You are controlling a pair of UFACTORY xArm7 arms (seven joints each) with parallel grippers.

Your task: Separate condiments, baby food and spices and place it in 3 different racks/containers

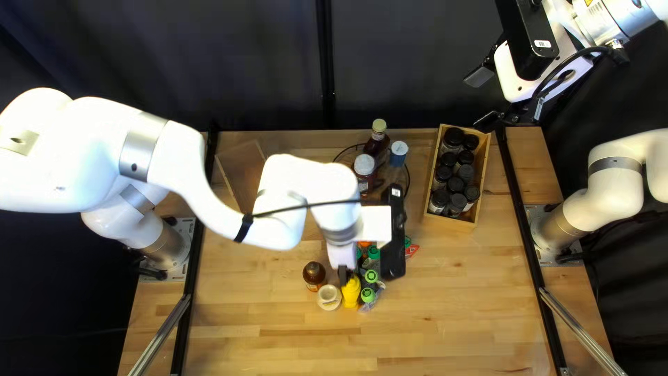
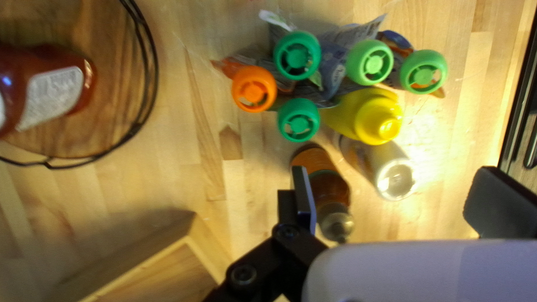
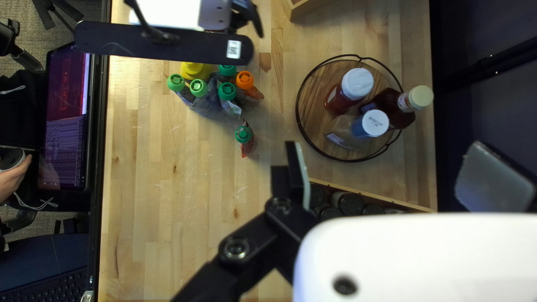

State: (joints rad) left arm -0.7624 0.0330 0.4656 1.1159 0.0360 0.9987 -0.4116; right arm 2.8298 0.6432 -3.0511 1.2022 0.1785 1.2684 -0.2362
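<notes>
Hanging over the table, my left gripper (image 1: 343,276) is released, its fingers wide apart and gripping nothing. Partly behind one finger I see a brown bottle (image 2: 323,182); near it stand a pale jar (image 2: 386,168) and a yellow bottle (image 2: 373,118). Against the yellow bottle crowd five pouches (image 2: 330,61), four green-capped, one orange-capped. A sixth pouch (image 3: 246,141), green-capped, sits near that bunch. Farther out, a round tray (image 3: 314,112) with a wire rim holds a red bottle (image 3: 339,100), a dark bottle (image 3: 389,106) and a blue-and-white-capped shaker (image 3: 352,134). Beside it, a wooden box (image 1: 451,222) holds dark-lidded jars (image 1: 456,184). My right gripper (image 1: 483,99), also released, hangs near that box's far end. Another wooden box (image 1: 240,167) lies partly hidden by my left arm.
</notes>
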